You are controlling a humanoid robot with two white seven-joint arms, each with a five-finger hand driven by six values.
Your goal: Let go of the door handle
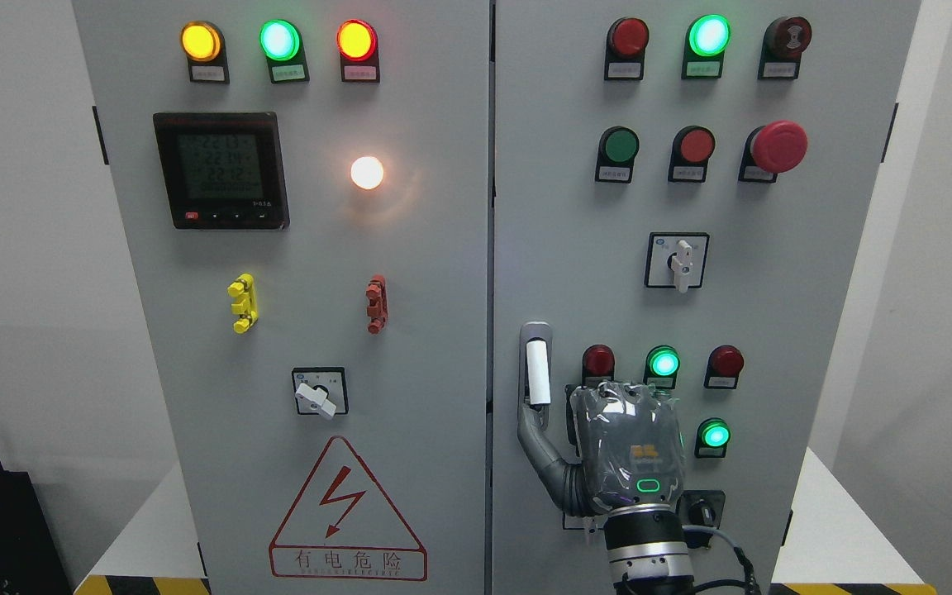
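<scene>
The right hand [629, 450] is raised against the right cabinet door [815, 330], its back to the camera, thumb reaching up-left to just below the white door handle [537, 373]. The other fingers are hidden, so whether it is released cannot be told. Judging by this, letting go looks not yet done; pulling away remains

My one view comes from the head camera, facing the grey cabinet [410, 330] straight on and close, both doors filling the frame, tilted slightly downward.
</scene>
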